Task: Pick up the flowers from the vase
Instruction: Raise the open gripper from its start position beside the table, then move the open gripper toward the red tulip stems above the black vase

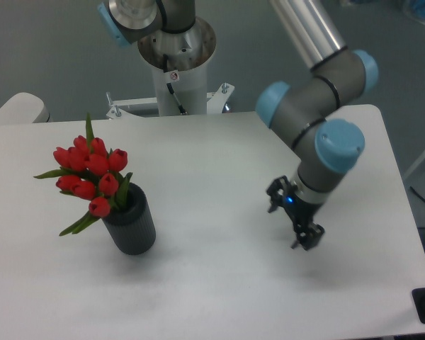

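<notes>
**Flowers not yet reached**

Fixed camera: the flowers (pixel 91 173) sit in the vase (pixel 131 225) at the table's (pixel 212 283) left. The gripper (pixel 295 221), well apart to the right, hangs empty with fingers spread. The approach seems pending; next it must cross leftward and align with the stems.

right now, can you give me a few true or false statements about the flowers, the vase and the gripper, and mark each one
1. The flowers stand in the vase. True.
2. The gripper is holding the flowers. False: it hangs well to the right of them, apart from both flowers and vase.
3. The vase lies tipped over on the table. False: it stands upright.
4. The flowers are red buds with green leaves. True.
5. The vase is white. False: it is dark grey-black.
</notes>
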Tool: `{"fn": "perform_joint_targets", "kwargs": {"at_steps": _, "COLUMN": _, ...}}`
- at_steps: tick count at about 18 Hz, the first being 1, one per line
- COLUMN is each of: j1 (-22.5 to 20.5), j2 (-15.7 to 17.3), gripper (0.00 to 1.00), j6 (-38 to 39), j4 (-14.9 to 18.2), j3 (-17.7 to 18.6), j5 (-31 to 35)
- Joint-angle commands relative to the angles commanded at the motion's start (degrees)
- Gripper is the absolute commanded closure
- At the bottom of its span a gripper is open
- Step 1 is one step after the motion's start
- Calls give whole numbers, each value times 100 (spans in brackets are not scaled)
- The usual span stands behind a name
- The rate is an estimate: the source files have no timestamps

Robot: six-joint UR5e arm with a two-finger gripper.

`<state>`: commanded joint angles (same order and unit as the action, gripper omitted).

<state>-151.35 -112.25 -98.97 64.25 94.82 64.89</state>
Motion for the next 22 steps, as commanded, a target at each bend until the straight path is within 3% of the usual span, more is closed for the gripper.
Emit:
{"fn": "perform_joint_targets", "kwargs": {"at_steps": 8, "j1": 53, "j2": 782, "gripper": 0, "j6": 35, "j4": -9, "j3": 932, "j5": -1565}}
{"fn": "perform_joint_targets", "kwargs": {"at_steps": 12, "j1": 70, "j2": 994, "gripper": 0, "j6": 44, "j4": -9, "j3": 1311, "j5": -2164}}
{"fn": "perform_joint_targets", "kwargs": {"at_steps": 19, "j1": 430, "j2": 1179, "gripper": 0, "j6": 1220, "j4": -18, "j3": 1355, "j5": -3288}}
{"fn": "perform_joint_targets", "kwargs": {"at_steps": 22, "j1": 606, "j2": 1170, "gripper": 0, "j6": 1345, "j4": -53, "j3": 1381, "j5": -3790}}
